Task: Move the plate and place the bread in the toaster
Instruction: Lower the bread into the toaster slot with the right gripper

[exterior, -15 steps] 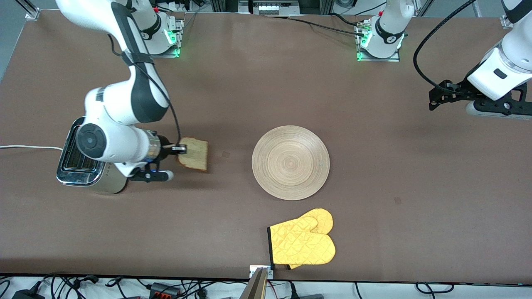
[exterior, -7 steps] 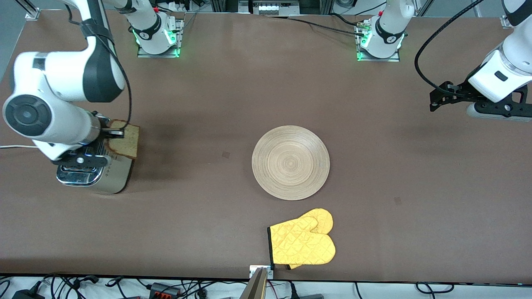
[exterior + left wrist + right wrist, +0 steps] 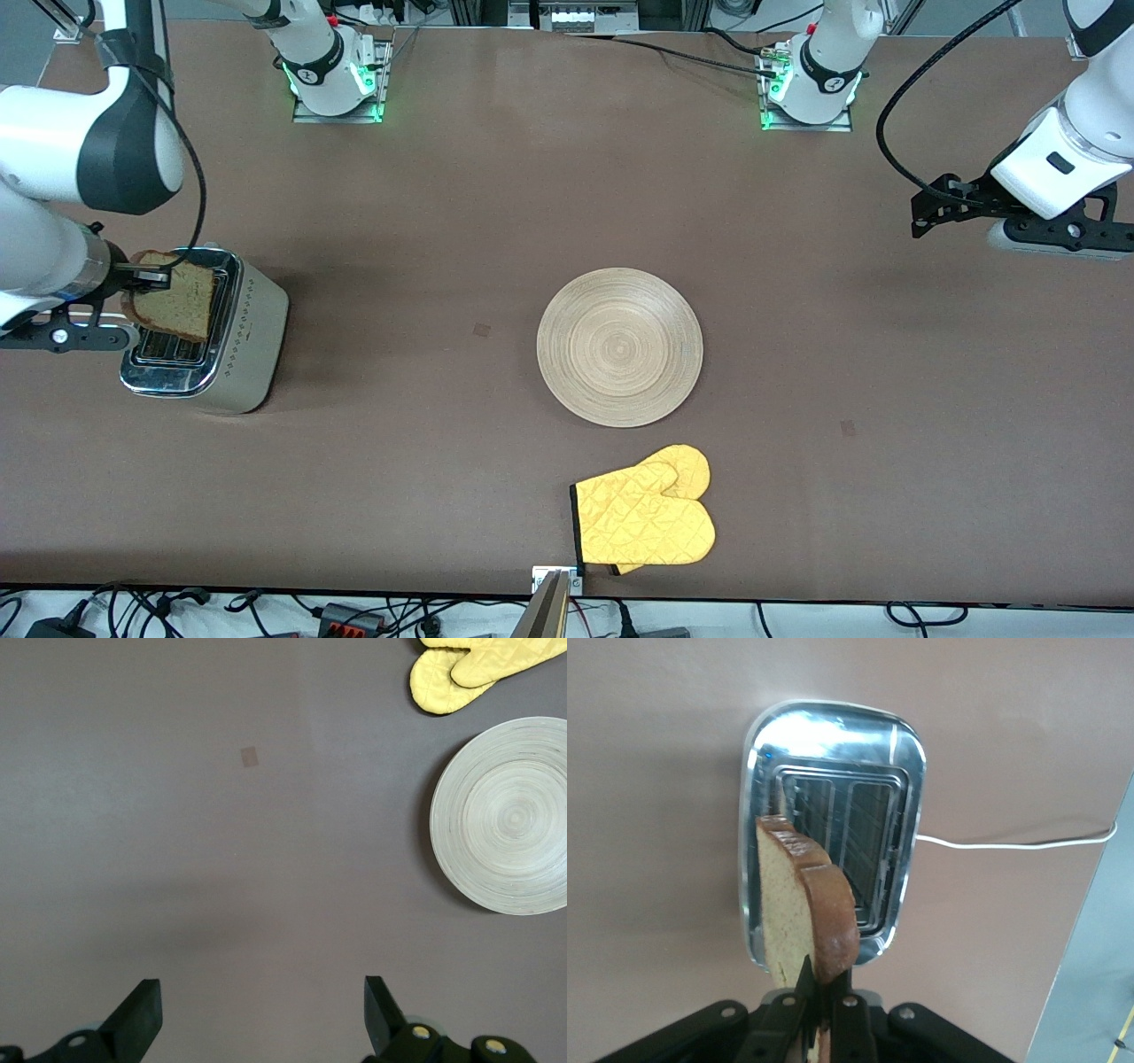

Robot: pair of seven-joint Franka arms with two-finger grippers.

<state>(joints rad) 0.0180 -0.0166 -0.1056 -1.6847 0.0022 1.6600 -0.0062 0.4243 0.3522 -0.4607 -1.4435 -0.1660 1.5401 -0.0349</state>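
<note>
From the high front camera, the right gripper [image 3: 146,277] hangs over the toaster [image 3: 205,337] at the right arm's end of the table, its fingers clamped on one edge of the bread [image 3: 173,307], which hangs upright above the slots. The plate [image 3: 619,347] lies flat at mid-table, well apart from the toaster, with a yellow quilted oven mitt [image 3: 644,518] just nearer the camera than it; nothing stands between the slice and the slots. A second ago the slice hung over bare table beside the toaster, on the plate's side; half a second ago it was at the toaster's edge; it now sits squarely above the top, while plate and mitt have not shifted. The left gripper [image 3: 921,213] waits in the air over the left arm's end of the table, barely changed. In the left wrist view, the left gripper [image 3: 261,1014] shows its two fingers [image 3: 142,1014] spread wide with nothing between them, over bare brown table [image 3: 221,859], with the plate [image 3: 505,819] and mitt [image 3: 465,669] off to the side. In the right wrist view, the bread [image 3: 804,904] is pinched at its crust by the right gripper [image 3: 819,1014], directly above the toaster [image 3: 833,735], whose white cord [image 3: 1010,844] trails away. No writing or brand can be read anywhere.
</note>
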